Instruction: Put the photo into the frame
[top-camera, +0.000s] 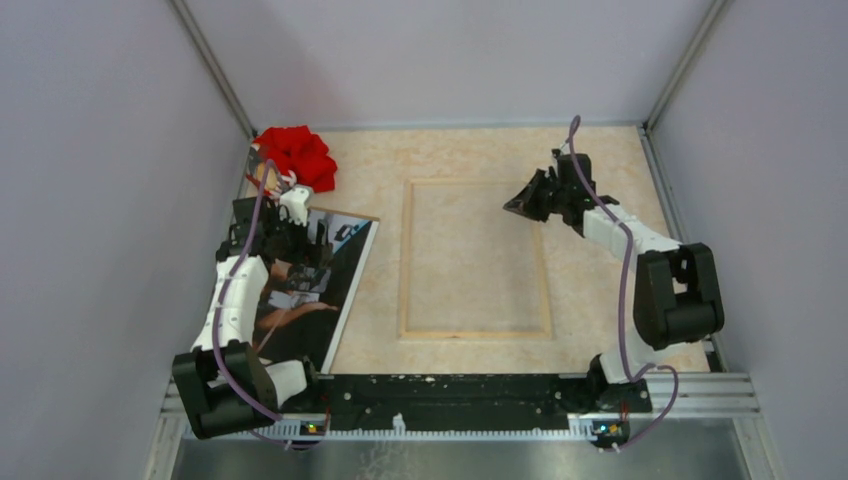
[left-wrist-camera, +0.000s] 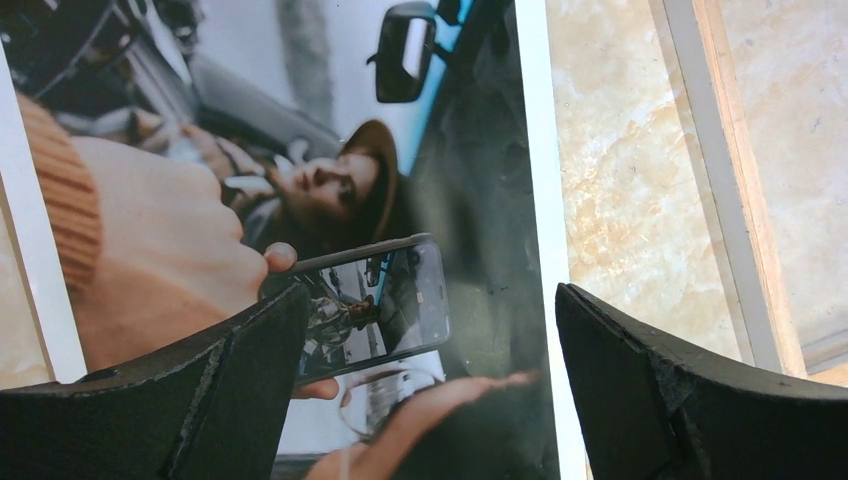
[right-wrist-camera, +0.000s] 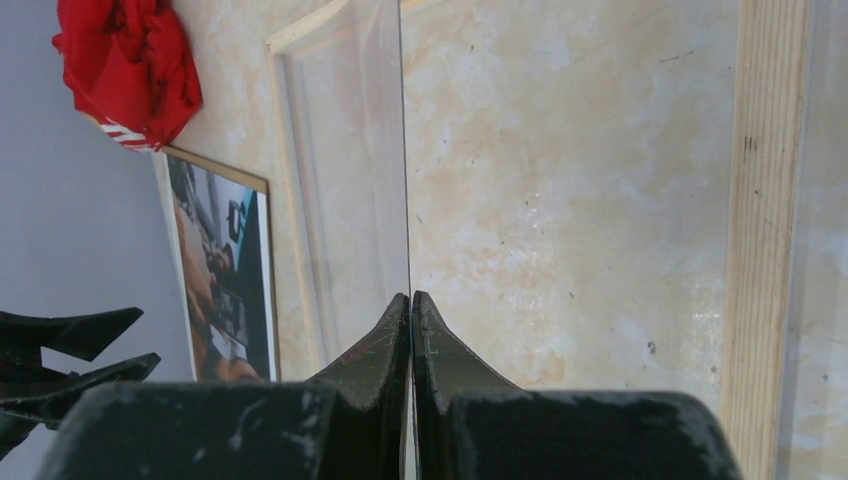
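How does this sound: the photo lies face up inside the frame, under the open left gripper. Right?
Not inside. The photo lies face up beside the frame, to its left on the table and apart from it, as the top external view shows. The open left gripper is over it.

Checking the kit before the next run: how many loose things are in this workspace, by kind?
photo: 1
frame: 1
red cloth: 1
brown board under the photo: 1
clear pane in the right fingers: 1
Total: 5
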